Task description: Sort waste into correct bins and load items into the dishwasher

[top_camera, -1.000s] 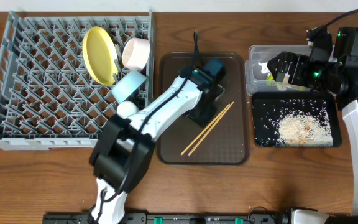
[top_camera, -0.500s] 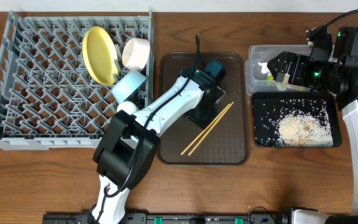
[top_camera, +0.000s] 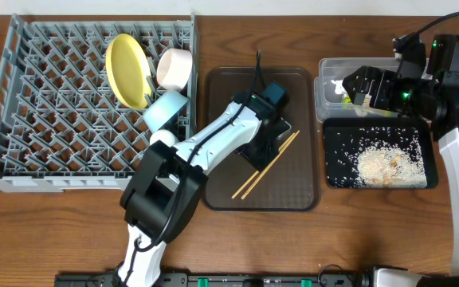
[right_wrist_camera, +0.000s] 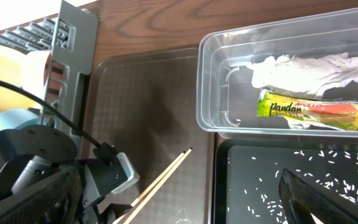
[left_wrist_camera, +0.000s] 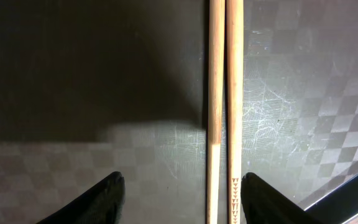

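Two wooden chopsticks [top_camera: 265, 165] lie side by side on the dark brown serving tray [top_camera: 221, 191]. My left gripper [top_camera: 268, 148] is open right over them. In the left wrist view the chopsticks [left_wrist_camera: 224, 93] run between the fingers [left_wrist_camera: 182, 202], close to the right finger. My right gripper [top_camera: 358, 86] is open and empty above the clear tub [top_camera: 323, 96]. The tub holds the green-and-orange wrapper [right_wrist_camera: 316, 109] and crumpled white paper [right_wrist_camera: 309, 67]. The black tray [top_camera: 333, 179] holds rice scraps [top_camera: 385, 163]. The grey dish rack [top_camera: 38, 119] holds the yellow plate [top_camera: 127, 70], cream cup [top_camera: 174, 68], blue bowl [top_camera: 166, 110] and white bowl [top_camera: 162, 140].
The left arm stretches from the front edge across the rack's right corner onto the serving tray. The right arm's forearm and wrist are at the far right beside the tub and black tray. Bare wooden table [top_camera: 54, 231] shows in front of the rack.
My left gripper has shifted slightly toward the chopsticks and now sits over their upper half. The right arm and all other things have not moved.
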Tool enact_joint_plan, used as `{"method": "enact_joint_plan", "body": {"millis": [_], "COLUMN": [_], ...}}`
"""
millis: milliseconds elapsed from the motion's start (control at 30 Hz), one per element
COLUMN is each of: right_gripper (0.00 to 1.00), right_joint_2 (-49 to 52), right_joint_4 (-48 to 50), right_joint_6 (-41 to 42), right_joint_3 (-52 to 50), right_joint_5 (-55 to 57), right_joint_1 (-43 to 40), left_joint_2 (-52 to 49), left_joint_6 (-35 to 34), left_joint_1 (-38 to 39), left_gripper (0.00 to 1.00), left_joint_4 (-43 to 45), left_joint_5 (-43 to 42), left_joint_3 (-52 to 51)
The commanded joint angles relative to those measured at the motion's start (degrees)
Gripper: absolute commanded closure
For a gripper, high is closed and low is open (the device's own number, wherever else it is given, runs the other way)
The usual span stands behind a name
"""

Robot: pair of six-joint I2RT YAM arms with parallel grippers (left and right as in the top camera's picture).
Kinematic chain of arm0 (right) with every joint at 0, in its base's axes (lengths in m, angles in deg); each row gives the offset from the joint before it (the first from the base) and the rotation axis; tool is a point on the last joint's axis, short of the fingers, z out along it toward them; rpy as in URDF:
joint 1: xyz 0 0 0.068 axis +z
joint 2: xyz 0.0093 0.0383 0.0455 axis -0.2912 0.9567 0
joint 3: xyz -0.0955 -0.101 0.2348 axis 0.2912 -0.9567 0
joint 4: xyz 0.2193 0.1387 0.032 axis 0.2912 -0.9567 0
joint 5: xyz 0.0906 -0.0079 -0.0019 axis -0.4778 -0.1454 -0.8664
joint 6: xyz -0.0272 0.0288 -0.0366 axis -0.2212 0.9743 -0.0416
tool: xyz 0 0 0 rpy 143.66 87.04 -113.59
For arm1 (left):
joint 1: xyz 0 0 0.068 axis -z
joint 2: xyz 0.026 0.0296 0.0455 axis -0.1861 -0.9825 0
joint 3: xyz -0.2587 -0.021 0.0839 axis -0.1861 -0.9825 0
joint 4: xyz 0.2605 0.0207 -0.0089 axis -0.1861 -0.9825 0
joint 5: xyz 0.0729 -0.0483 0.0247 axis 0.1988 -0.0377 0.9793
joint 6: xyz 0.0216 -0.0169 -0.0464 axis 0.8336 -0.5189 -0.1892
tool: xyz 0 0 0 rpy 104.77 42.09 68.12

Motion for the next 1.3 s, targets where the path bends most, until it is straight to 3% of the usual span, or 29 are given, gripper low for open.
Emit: {"method": "enact_joint_plan", "body": {"millis": [0,133,467,667,1267], "right_gripper": [0.01,0.01,0.01,0.01,0.01], "right_joint_2": [-0.1,-0.1,-0.1,-0.1,-0.1], "right_joint_4": [0.0,0.0,0.0,0.0,0.0], "right_joint_6": [0.3,0.3,0.3,0.3,0.4], "right_joint_3": [0.2,0.2,0.2,0.2,0.2], "right_joint_5": [0.0,0.0,0.0,0.0,0.0], "right_joint_1": [0.2,0.2,0.2,0.2,0.2], "left_joint_2": [-1.0,-1.2,-2.8,-5.0,-5.5], "left_joint_6": [1.9,5.1,7.0,3.7,6.0], "left_joint_1": [0.1,0.1,1.7,2.3,1.8], "left_gripper": [0.36,0.35,0.34,0.33,0.34], "left_joint_4": [-2.3,-5.8,-4.4,-4.7,4.6], "left_joint_5": [1.5,2.5,-0.6,4.5,12.9], "left_joint_3": [-0.3,-0.3,-0.3,-0.2,-0.2]}}
